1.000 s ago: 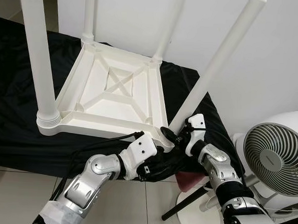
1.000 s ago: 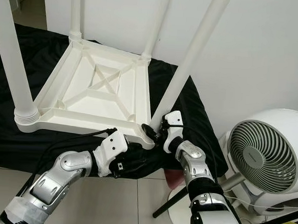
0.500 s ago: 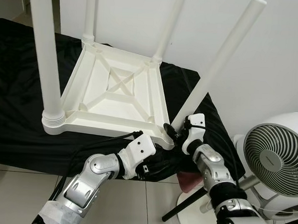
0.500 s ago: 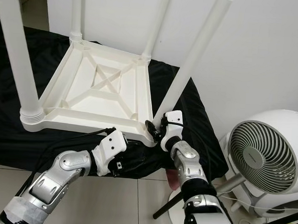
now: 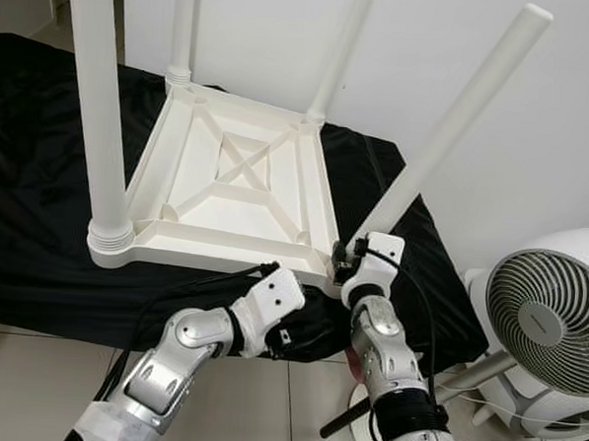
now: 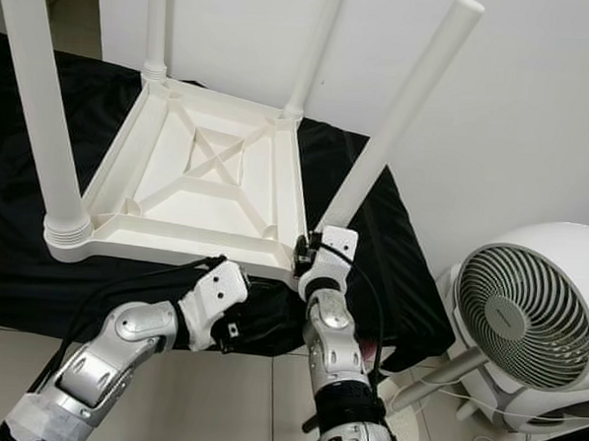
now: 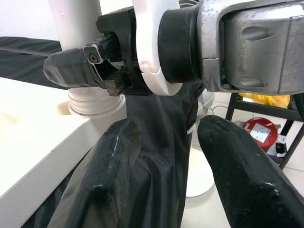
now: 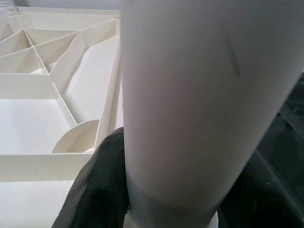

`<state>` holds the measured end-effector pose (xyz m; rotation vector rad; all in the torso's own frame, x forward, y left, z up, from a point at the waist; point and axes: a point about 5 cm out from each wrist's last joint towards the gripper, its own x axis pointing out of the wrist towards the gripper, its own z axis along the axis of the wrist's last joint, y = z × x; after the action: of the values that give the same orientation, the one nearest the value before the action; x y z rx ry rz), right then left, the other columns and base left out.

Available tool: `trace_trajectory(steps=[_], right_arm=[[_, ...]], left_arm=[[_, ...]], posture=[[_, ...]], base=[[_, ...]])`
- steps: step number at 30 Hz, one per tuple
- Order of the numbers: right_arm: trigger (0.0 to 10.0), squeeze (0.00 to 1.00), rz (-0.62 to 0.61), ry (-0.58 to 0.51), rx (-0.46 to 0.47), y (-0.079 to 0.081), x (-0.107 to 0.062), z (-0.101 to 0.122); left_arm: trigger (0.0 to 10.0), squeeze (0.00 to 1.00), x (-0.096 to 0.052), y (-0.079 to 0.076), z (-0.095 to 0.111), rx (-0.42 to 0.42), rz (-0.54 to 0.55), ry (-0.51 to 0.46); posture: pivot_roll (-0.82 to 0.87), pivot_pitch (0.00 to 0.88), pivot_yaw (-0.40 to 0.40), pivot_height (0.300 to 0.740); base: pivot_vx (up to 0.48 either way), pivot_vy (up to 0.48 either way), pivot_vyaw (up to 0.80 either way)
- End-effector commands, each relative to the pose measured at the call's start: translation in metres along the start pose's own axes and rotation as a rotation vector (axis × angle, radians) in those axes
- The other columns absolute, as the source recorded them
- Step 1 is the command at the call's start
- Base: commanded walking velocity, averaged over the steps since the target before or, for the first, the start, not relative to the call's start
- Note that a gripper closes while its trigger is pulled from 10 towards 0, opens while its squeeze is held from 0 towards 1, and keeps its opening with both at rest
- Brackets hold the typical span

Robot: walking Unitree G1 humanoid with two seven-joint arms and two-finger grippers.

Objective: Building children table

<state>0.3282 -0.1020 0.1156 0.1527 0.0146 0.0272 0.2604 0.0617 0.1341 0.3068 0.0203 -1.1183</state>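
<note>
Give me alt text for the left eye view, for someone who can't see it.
The right gripper clamps the base of a tilted white table leg at the near right corner of an upside-down white children's table lying on a black cloth. The left gripper sits just below that corner; a white fan stands on the right.

White plastic children's table with cross-ribbed underside and white round legs, on glossy black cloth; silver arms, black-fingered right hand; white fan.

no readable text, label or number anywhere — fan badge too small to read.
</note>
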Motion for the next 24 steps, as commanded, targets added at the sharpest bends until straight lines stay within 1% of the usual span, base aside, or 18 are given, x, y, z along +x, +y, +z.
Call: trace_trajectory(steps=[1,3,4,8,9,10,11,12,13,16,17,18,19,20,21,22,23,24], right_arm=[[10.0,0.0,-0.037,0.075,-0.014,-0.011,-0.005,-0.015],[10.0,0.0,-0.047,0.078,-0.015,-0.015,-0.005,-0.015],[10.0,1.0,-0.049,0.076,-0.01,-0.017,-0.005,-0.014],[10.0,1.0,-0.036,0.056,-0.008,-0.019,-0.005,-0.011],[10.0,1.0,-0.011,0.048,0.046,-0.019,-0.005,-0.008],[10.0,1.0,0.022,0.035,0.077,-0.019,-0.005,-0.004],[10.0,1.0,0.022,0.035,0.077,-0.019,-0.005,-0.004],[10.0,1.0,0.061,0.028,0.096,-0.018,-0.004,-0.001],[10.0,1.0,0.097,0.026,0.101,-0.018,-0.003,0.0],[10.0,1.0,0.129,0.023,0.087,-0.018,-0.003,0.002],[10.0,0.0,0.175,0.02,0.065,-0.021,-0.001,0.004],[10.0,0.0,0.226,0.021,0.048,-0.024,0.0,0.006],[10.0,0.0,0.226,0.021,0.048,-0.024,0.0,0.006],[10.0,0.0,0.259,0.023,0.038,-0.026,0.001,0.007],[10.0,0.0,0.322,0.029,0.02,-0.028,0.002,0.008],[10.0,0.0,0.322,0.029,0.02,-0.028,0.002,0.008],[10.0,0.0,0.379,0.037,0.008,-0.029,0.002,0.008],[10.0,0.0,0.437,0.034,-0.033,-0.031,0.003,0.01]], left_arm=[[10.0,0.0,0.003,-0.001,0.003,0.003,0.038,-0.009],[10.0,0.0,0.003,-0.001,0.003,0.005,0.036,-0.009],[10.0,0.0,0.003,-0.001,0.004,0.006,0.038,-0.011],[10.0,0.0,0.003,0.0,0.005,0.007,0.043,-0.015],[10.0,0.0,0.003,0.001,0.005,0.006,0.046,-0.017],[10.0,0.0,0.003,0.001,0.005,0.006,0.047,-0.018],[10.0,0.0,0.003,0.001,0.005,0.006,0.047,-0.018],[10.0,0.0,0.003,0.0,0.005,0.006,0.047,-0.019],[10.0,0.0,0.003,-0.001,0.005,0.006,0.046,-0.019],[10.0,0.0,0.003,-0.001,0.005,0.006,0.044,-0.02],[10.0,0.0,0.004,-0.001,0.006,0.007,0.041,-0.023],[10.0,0.0,0.005,-0.001,0.007,0.008,0.04,-0.025],[10.0,0.0,0.005,-0.001,0.007,0.008,0.04,-0.025],[10.0,0.0,0.005,0.0,0.007,0.009,0.039,-0.027],[10.0,0.0,0.006,0.0,0.007,0.012,0.039,-0.028],[10.0,0.0,0.006,0.0,0.007,0.012,0.039,-0.028],[10.0,0.0,0.006,0.001,0.008,0.013,0.039,-0.028],[10.0,0.0,0.006,0.001,0.008,0.014,0.038,-0.028]], posture=[[0.15,0.0,-0.237,0.74],[0.15,0.0,-0.237,0.74],[0.15,0.0,-0.239,0.74],[0.15,0.0,-0.241,0.74],[0.15,0.0,-0.243,0.74],[0.15,0.0,-0.243,0.74],[0.15,0.0,-0.243,0.74],[0.14,0.0,-0.242,0.74],[0.14,0.0,-0.242,0.74],[0.14,0.0,-0.242,0.74],[0.14,0.0,-0.241,0.74],[0.14,0.0,-0.243,0.74],[0.14,0.0,-0.243,0.74],[0.14,0.0,-0.243,0.74],[0.14,0.0,-0.241,0.74],[0.14,0.0,-0.241,0.74],[0.14,0.0,-0.24,0.74],[0.14,0.0,-0.239,0.74]], base=[[0.0,0.0,0.0],[0.0,0.0,0.0],[0.0,0.0,0.0],[0.0,0.0,0.0],[0.0,0.0,0.0],[0.0,0.0,0.0],[0.0,0.0,0.0],[0.0,0.0,0.0],[0.0,0.0,0.0],[0.0,0.0,0.0],[0.0,0.0,0.0],[0.0,0.0,0.0],[0.0,0.0,0.0],[0.0,0.0,0.0],[0.0,0.0,0.0],[0.0,0.0,0.0],[0.0,0.0,0.0],[0.0,0.0,0.0]])
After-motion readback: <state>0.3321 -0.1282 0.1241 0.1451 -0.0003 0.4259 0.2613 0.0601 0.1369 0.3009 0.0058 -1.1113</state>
